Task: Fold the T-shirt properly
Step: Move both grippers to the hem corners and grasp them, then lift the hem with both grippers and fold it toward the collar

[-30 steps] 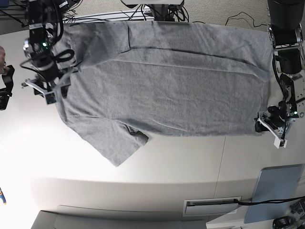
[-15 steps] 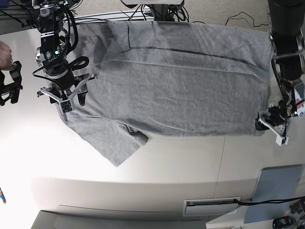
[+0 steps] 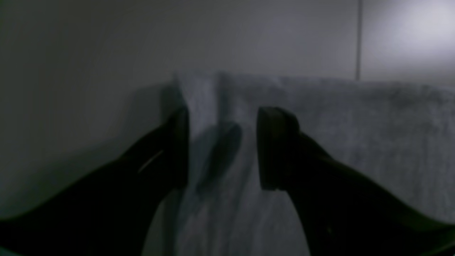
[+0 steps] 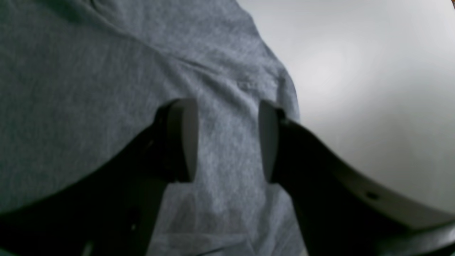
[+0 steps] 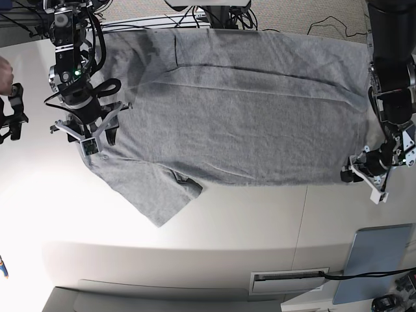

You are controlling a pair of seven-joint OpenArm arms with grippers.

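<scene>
Right gripper (image 5: pixel 91 135) moved onto T-shirt (image 5: pixel 240 110) shoulder, open, holding nothing; left gripper (image 3: pixel 222 147) open astride T-shirt's hem corner.

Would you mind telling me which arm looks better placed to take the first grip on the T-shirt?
Probably the left. Its gripper sits low at the T-shirt's corner, open jaws straddling the edge. The right gripper, also open, hovers over flat cloth near the shoulder, with no edge between its jaws.
</scene>
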